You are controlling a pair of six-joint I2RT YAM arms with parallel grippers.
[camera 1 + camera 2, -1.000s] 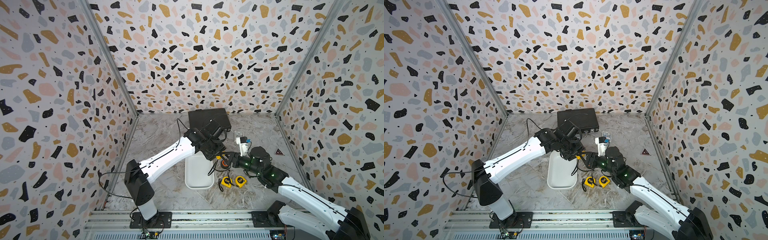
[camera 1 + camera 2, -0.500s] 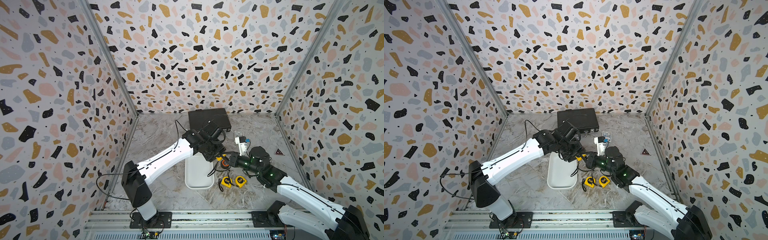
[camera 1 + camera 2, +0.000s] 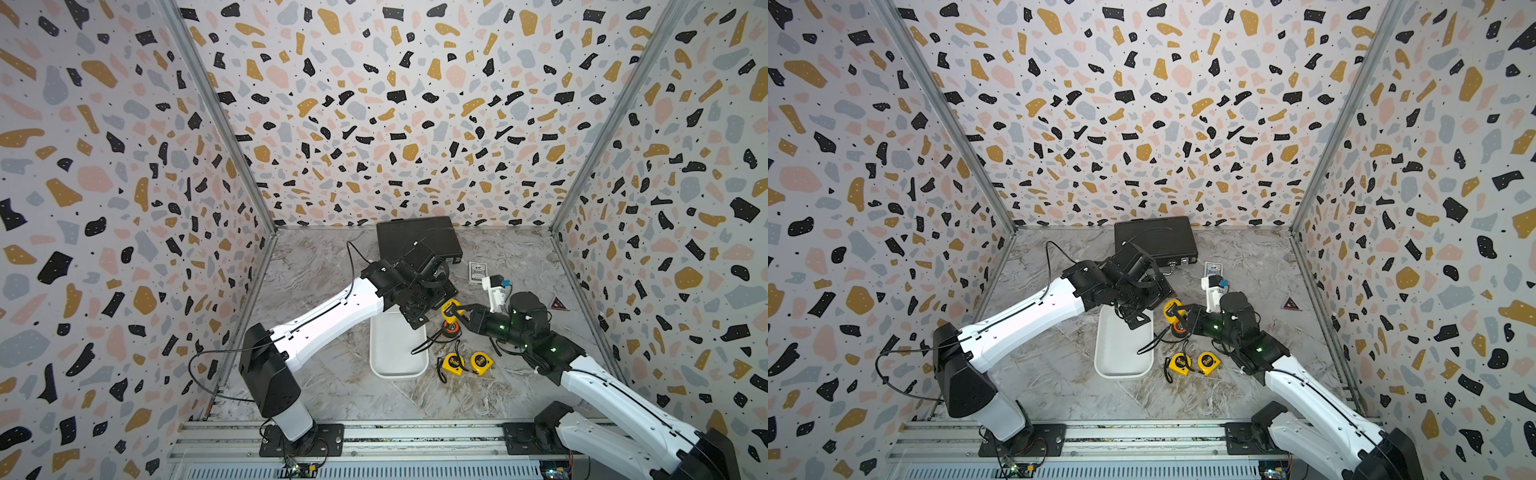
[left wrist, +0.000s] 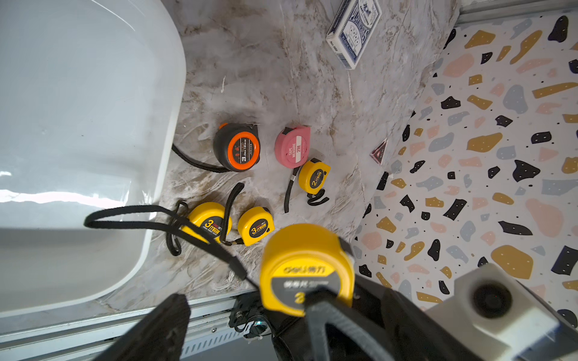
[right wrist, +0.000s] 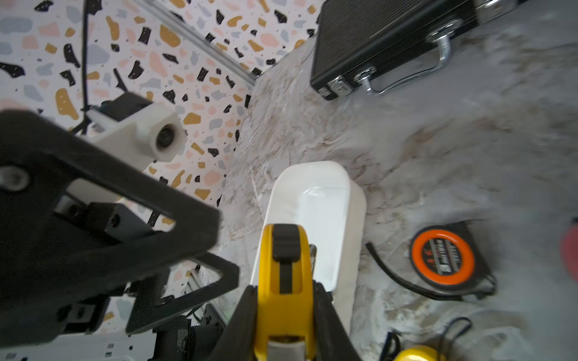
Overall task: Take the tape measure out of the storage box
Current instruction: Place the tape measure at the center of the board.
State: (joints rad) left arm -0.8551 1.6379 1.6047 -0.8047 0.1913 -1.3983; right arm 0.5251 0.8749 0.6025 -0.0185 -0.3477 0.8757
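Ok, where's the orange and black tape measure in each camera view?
A top view: orange and black tape measure just right of the white storage box.
A top view: tape measure right of the box too.
Left wrist: tape measure between the box and the pink tape measure.
Right wrist: tape measure beside the box, past the yellow tape measure in the right claw.
Shared landmark: the storage box.

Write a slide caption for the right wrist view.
Right pincer grips a yellow tape measure near the white storage box.
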